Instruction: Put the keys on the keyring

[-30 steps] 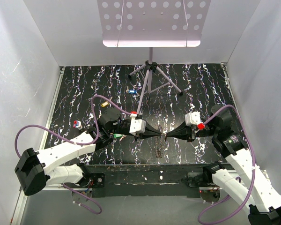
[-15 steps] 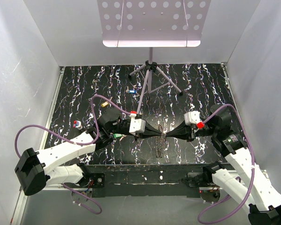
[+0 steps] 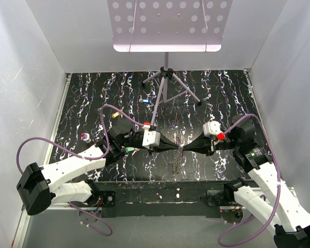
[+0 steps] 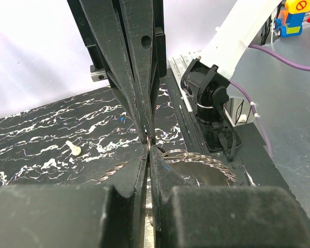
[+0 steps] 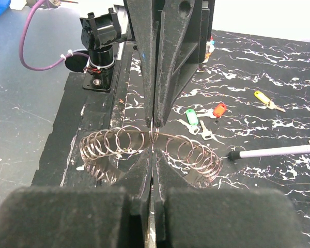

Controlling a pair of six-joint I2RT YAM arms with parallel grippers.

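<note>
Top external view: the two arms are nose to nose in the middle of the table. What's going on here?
The left end effector and the right end effector meet tip to tip at mid-table. Both are shut and seem to pinch the same spot on the looped rim of the keyring. No key appears to be threaded on it yet. A green-headed key and a red-headed key lie loose on the table, along with a few others, and neither end effector holds one.

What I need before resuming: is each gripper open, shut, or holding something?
Left gripper: shut, pinching the keyring.
Right gripper: shut, pinching the same keyring.
</note>
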